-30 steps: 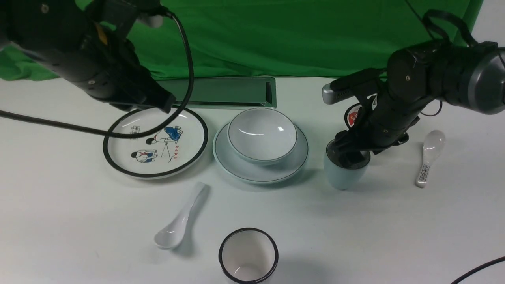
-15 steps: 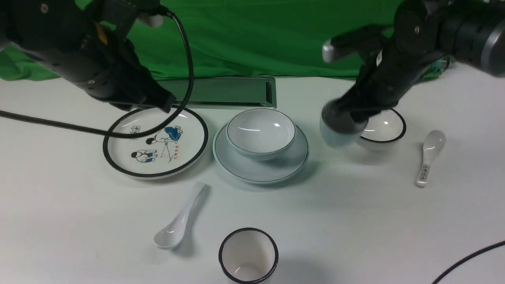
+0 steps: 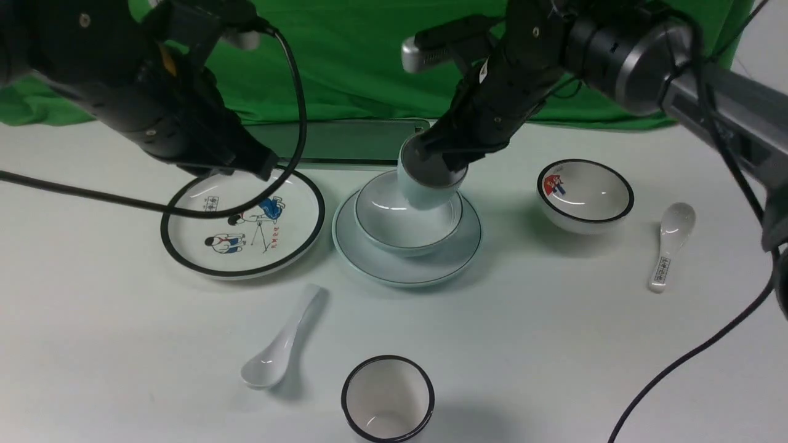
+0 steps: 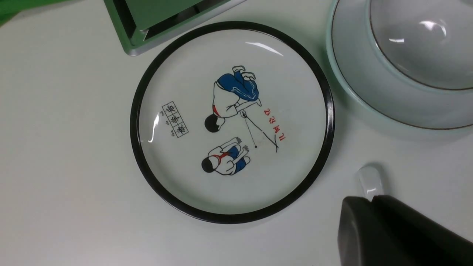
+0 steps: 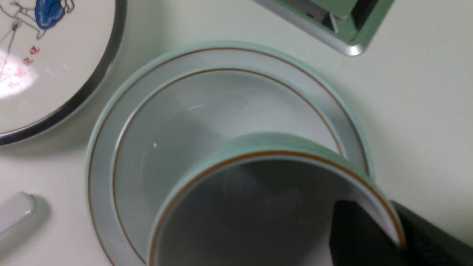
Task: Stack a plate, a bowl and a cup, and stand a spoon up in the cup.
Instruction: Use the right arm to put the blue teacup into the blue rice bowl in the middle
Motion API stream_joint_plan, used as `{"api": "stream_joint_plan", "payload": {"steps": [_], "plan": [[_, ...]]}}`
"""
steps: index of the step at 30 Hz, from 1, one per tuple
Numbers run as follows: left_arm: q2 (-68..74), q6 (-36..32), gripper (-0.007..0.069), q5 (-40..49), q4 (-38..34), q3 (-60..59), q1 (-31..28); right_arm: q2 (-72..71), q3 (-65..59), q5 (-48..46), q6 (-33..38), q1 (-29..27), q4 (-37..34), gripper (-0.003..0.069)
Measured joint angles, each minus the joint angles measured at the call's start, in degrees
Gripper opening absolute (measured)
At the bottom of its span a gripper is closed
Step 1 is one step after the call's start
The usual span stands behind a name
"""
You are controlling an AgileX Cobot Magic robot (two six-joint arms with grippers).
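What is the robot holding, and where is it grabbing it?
The right gripper holds the pale blue-green cup by its rim, one finger inside, above the bowl. The left gripper holds nothing.

Left arm (image 3: 141, 104): extended in from the near left, held raised. Left gripper (image 3: 258, 161) is angled downward, jaws pressed together, nothing held.

Right arm (image 3: 615, 43): stretched across toward the centre, wrist bent down. Right gripper (image 3: 438, 161) is clamped on the cup (image 3: 425, 195) at its rim, one finger inside, one outside.

Robot lab (green backdrop (image 3: 369, 61), white table (image 3: 554, 338))
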State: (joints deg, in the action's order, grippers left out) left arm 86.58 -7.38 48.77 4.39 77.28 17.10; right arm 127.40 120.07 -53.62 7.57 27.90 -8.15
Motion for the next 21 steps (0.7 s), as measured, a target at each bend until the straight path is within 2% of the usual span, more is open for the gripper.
{"api": "stream_joint_plan", "payload": {"steps": [14,16,18,21], "plan": [[1.99,-0.06,-0.0029,0.05,0.00,0.00,0.00,4.64,0.54,2.07,-0.21,0.00,-3.62,0.0081],[2.21,-0.06,-0.0029,0.21,0.00,0.00,0.00,4.69,0.54,2.28,-0.21,0.00,-3.64,0.0102],[2.21,-0.06,-0.0029,0.22,0.06,0.00,0.00,4.69,0.59,2.28,-0.21,0.00,-3.64,0.0154],[2.21,-0.06,-0.0029,0.22,0.06,0.00,0.00,4.22,0.59,2.21,-0.21,-0.06,-3.64,0.0311]]}}
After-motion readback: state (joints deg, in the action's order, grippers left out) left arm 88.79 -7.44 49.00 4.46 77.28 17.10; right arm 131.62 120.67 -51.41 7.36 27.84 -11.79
